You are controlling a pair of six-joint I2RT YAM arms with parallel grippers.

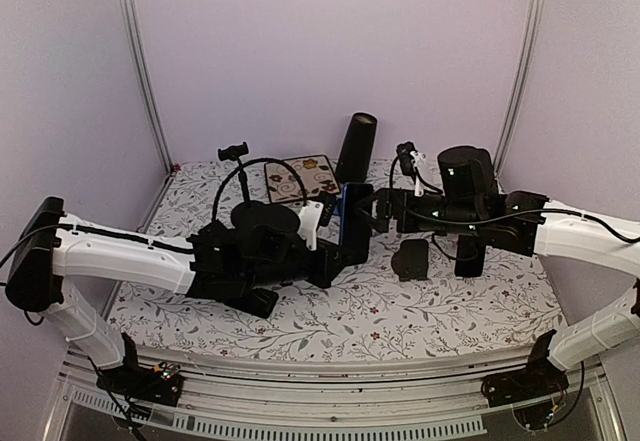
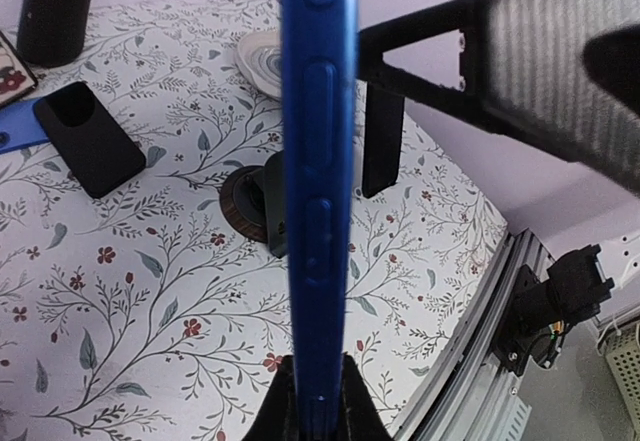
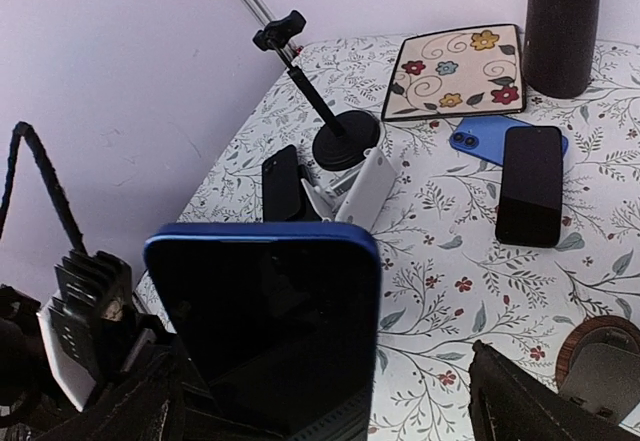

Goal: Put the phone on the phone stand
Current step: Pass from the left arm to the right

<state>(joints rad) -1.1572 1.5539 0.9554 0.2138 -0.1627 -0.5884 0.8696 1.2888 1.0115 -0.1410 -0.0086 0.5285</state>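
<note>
My left gripper (image 2: 315,393) is shut on the bottom end of a blue-cased phone (image 2: 315,161) and holds it upright, edge-on to the left wrist view, above the middle of the table (image 1: 343,219). My right gripper (image 3: 315,376) is open, and the phone's dark screen (image 3: 265,321) stands between its spread fingers, with a clear gap on the right side. A dark phone stand on a round brown base (image 2: 255,206) sits on the flowered cloth just beyond the phone; it shows as a black block (image 1: 410,259) in the top view and at the corner (image 3: 600,351) of the right wrist view.
A black phone (image 3: 530,183) lies partly on a blue phone (image 3: 478,131) near a flowered plate (image 3: 455,69) and a dark cylinder (image 3: 562,21). A gooseneck clip holder (image 3: 338,139), a white stand (image 3: 366,187) and a black upright block (image 2: 383,141) are nearby. The table edge (image 2: 470,341) is close.
</note>
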